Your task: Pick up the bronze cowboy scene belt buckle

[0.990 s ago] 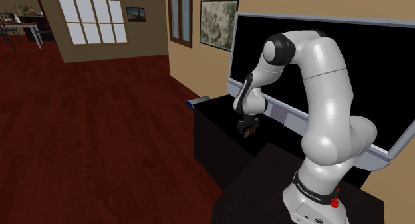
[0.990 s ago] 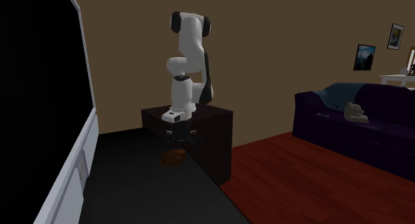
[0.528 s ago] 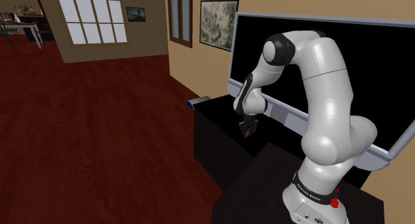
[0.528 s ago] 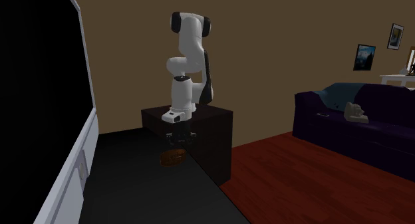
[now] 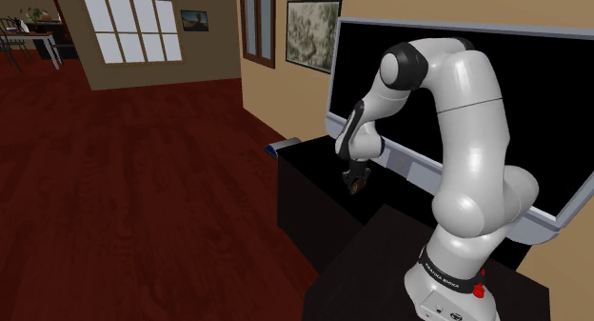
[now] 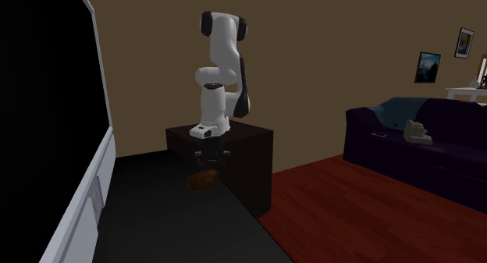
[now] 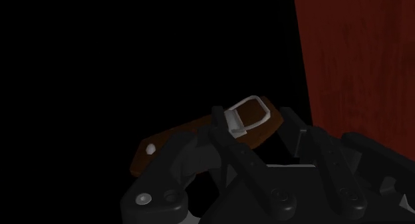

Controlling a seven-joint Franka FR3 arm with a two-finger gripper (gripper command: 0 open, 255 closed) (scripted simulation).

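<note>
Above the black top of a long low cabinet (image 5: 309,171), just beside a large black screen (image 5: 457,62) in a pale frame, the black gripper (image 5: 355,180) is pointed downward at the end of the white arm (image 5: 462,110). A brown belt buckle (image 5: 358,188) is seen at its tip, and in the wrist view the belt buckle (image 7: 247,114) is clasped between the two black fingers (image 7: 223,133), which are closed against its sides. A grey metal loop (image 7: 265,108) is carried on the face of the buckle turned toward the wrist camera, and the brown body is stretched out past one finger, away from the strip of red-brown floor (image 7: 359,56) seen past the other finger. From the second exterior view the gripper (image 6: 208,161) is shown hanging straight down in front of the dark box-like stand (image 6: 254,160), with the buckle (image 6: 204,179) held roughly level directly beneath it. Whether the buckle is touching the cabinet top or is held clear of it cannot be told, since the surface below is rendered plain black. A small grey-blue object (image 5: 283,146) is placed at the cabinet's far end, well apart from the gripper. A dark sofa (image 6: 421,152) is set across the room on the floor, at the second exterior view's right.
</note>
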